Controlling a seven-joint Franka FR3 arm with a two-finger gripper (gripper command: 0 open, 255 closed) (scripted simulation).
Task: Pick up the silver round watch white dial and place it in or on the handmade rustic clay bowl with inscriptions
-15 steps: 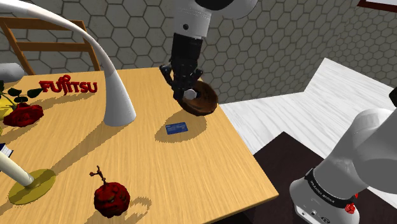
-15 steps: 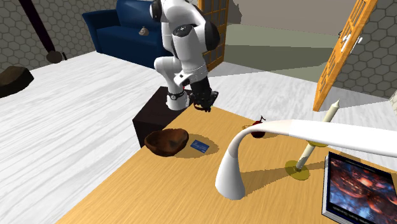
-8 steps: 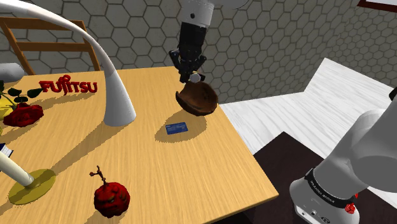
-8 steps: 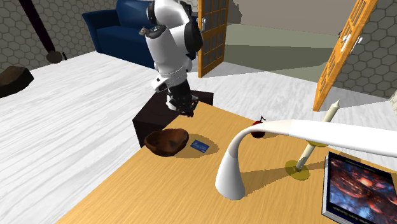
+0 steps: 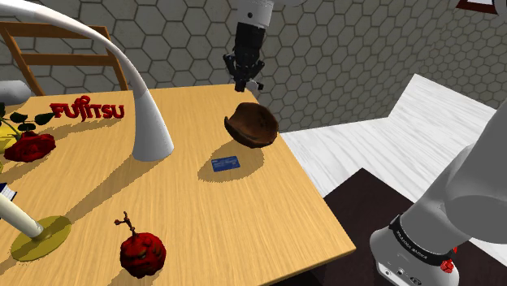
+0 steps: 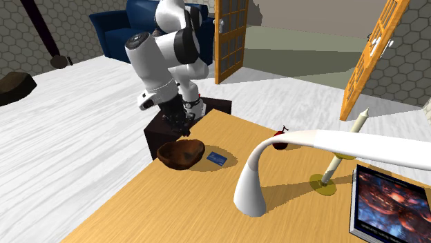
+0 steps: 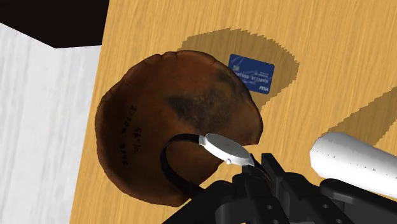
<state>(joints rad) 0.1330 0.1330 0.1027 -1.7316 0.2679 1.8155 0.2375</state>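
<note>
The brown clay bowl [image 5: 253, 124] with an inscription on its wall sits near the wooden table's far edge, also seen as bowl [image 6: 181, 152] and bowl [image 7: 153, 114]. My gripper [image 5: 247, 80] hangs just above it, and gripper [image 6: 179, 124] is just over its rim. The gripper [image 7: 251, 172] is shut on the watch [image 7: 224, 147], a silver round case with a black strap looping over the bowl's interior. A small pale bit of the watch [image 5: 255, 84] shows at the fingertips.
A blue card [image 5: 225, 163] lies on the table [image 5: 268, 211] just beside the bowl. A white arched lamp [image 5: 151, 122] stands further along. Red rose ornaments [image 5: 143, 251], a candle holder [image 5: 36, 236], red letters [image 5: 88, 110] and a picture frame [image 6: 391, 200] occupy the rest.
The gripper has moved across the table to just above the bowl, keeping the watch. In the second exterior view the arm swung toward the left.
</note>
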